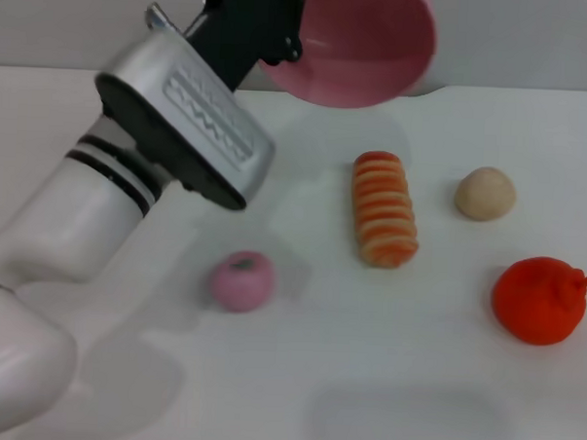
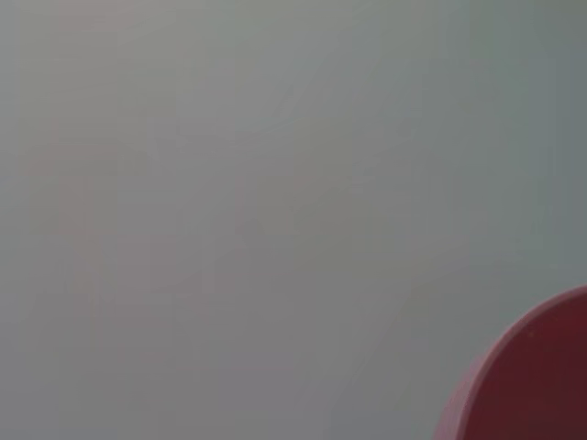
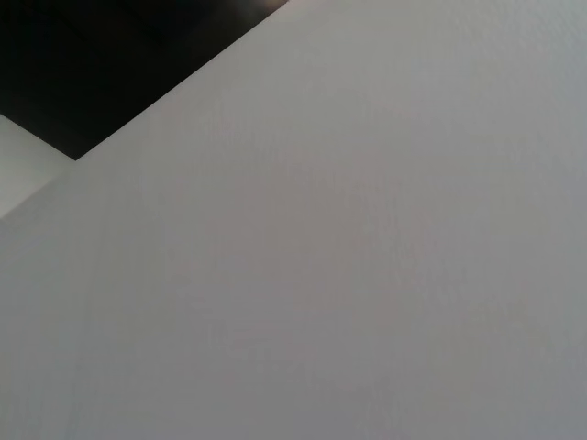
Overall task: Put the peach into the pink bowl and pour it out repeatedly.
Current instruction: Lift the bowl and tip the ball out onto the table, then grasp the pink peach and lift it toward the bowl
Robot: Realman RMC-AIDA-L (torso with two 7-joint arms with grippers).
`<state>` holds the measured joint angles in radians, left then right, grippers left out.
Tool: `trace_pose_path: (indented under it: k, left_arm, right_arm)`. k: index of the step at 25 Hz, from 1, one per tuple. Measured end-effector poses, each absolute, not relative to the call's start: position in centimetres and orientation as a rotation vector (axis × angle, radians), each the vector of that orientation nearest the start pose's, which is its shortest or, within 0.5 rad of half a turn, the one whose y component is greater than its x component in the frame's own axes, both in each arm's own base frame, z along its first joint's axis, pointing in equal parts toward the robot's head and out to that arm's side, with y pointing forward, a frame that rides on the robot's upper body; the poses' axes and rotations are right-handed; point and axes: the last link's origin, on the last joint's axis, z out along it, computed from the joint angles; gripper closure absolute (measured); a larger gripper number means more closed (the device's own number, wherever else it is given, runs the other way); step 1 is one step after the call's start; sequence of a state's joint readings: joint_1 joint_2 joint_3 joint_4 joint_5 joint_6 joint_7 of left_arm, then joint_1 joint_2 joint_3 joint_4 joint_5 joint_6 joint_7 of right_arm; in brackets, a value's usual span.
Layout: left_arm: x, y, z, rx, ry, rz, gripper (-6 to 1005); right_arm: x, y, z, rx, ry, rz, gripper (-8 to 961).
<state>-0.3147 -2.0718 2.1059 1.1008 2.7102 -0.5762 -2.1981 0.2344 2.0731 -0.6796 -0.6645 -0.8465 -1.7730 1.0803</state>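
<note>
The pink bowl (image 1: 365, 43) is held up in the air at the back of the table, tipped on its side with its opening facing me. My left gripper (image 1: 280, 32) is shut on its left rim. A part of the bowl also shows in the left wrist view (image 2: 541, 385). The peach (image 1: 242, 280), small and pink with a green stem mark, lies on the white table below and left of the bowl, apart from it. My right gripper is out of view.
A striped orange-and-cream roll (image 1: 384, 208) lies mid-table. A beige ball (image 1: 486, 193) lies at the right. A larger orange-red fruit (image 1: 540, 300) is near the right edge. My left arm (image 1: 130, 174) crosses the left side. The right wrist view shows a plain pale surface and a dark shape in the top-left corner.
</note>
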Motion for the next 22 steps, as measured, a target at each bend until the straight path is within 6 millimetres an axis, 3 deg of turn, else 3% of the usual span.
trace_pose_path:
  k: [4, 6, 8, 9, 13, 16, 22]
  left_arm:
    - [-13.0, 35.9, -4.4, -1.767, 0.441, -0.355, 955]
    - [-12.7, 37.7, -3.6, -1.857, 0.267, -0.334, 955]
    - [-12.7, 37.7, -3.6, -1.857, 0.267, -0.334, 955]
    - [-12.5, 39.4, -2.9, -1.954, 0.129, -0.303, 955]
    - [-12.4, 41.6, -1.6, -2.079, -0.075, -0.278, 955]
    - [-12.9, 44.8, 0.0, -2.259, -0.410, -0.176, 955]
    - [-14.0, 46.6, 1.9, -2.374, -0.748, -0.007, 955]
  right_arm:
    - [28.1, 27.3, 14.2, -1.627, 0.150, 1.491, 484]
    - [28.1, 27.5, 14.2, -1.630, 0.153, 1.491, 484]
    - [28.0, 27.6, 14.1, -1.631, 0.158, 1.494, 484]
    - [28.0, 27.7, 14.0, -1.638, 0.161, 1.495, 484]
    - [27.5, 28.3, 13.2, -1.725, 0.171, 1.468, 485]
    - [26.5, 29.2, 12.3, -1.864, 0.180, 1.433, 485]
    - [23.2, 31.9, 10.0, -2.308, 0.261, 1.241, 485]
